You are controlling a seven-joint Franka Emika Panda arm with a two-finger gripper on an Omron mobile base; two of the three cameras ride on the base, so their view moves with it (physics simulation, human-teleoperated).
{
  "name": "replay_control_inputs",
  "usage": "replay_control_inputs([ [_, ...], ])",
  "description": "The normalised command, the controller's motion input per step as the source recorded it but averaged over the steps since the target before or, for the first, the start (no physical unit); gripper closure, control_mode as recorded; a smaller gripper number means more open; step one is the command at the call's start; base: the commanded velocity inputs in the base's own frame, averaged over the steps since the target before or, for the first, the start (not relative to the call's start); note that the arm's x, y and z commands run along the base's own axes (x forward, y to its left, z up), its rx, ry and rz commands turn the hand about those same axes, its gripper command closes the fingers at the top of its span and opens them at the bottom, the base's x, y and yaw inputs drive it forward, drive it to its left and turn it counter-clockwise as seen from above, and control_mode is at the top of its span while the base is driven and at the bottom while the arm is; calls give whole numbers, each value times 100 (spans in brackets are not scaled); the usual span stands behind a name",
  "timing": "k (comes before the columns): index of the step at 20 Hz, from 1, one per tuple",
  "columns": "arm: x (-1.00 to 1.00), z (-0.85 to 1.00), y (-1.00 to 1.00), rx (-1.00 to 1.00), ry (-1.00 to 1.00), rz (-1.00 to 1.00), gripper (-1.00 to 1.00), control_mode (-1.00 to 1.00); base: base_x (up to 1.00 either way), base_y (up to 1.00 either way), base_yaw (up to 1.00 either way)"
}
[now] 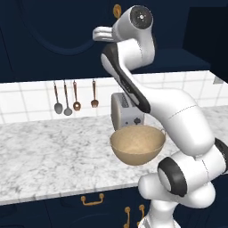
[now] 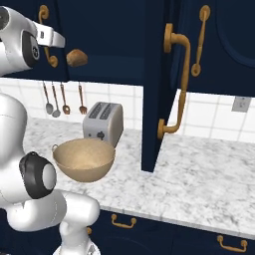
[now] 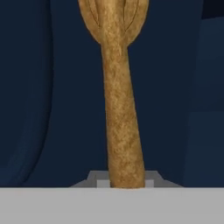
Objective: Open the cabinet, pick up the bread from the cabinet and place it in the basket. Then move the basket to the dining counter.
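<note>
- The hand [image 3: 126,181] was closed to a narrow gap on a long brass handle [image 3: 120,109] of the cabinet [image 2: 109,30]. In the hand view one fingertip [image 3: 99,179] touched each side of the handle.
- In the hand view the handle ran up the centre of the frame and widened into an ornate end at the top edge. Dark navy door panel lay behind it.
- In the right base view the hand [image 2: 55,39] sat in the upper left of the frame, against the handle [image 2: 50,59] of the leftmost door.
- In the left base view the hand [image 1: 99,34] sat at upper centre, just below and left of a brass fitting [image 1: 116,10] on the navy door.
- The bread [image 2: 76,58] lay low in the cabinet opening, upper left of the right base view, just right of the hand and apart from it.
- An open door [image 2: 152,99] stood edge-on at the centre of the right base view. Its own brass handle [image 2: 180,84] faced right.
- The basket [image 2: 84,159] stood upright on the marble tabletop [image 2: 199,179], lower left of centre in that view, with nothing in it.
- In the left base view the basket [image 1: 138,144] stood right of centre, at the front of the tabletop [image 1: 53,151].
- A silver toaster [image 2: 103,123] stood just behind the basket, near the tiled wall.
- Four utensils [image 1: 67,98] hung on the wall tiles to the left of the toaster [image 1: 126,111].
</note>
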Motion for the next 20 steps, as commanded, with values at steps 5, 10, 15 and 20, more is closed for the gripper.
replay_control_inputs([
  [5, -74, -26, 100, 0, -1, 19, 100, -100, 0, 0, 0],
  [10, -100, -9, 100, 0, -3, 11, 100, -100, 0, 0, 0],
  [15, -97, 0, 100, -4, 4, 7, 100, -100, 0, 0, 0],
  [20, -97, 0, 100, -5, 1, 5, 100, -100, 0, 0, 0],
])
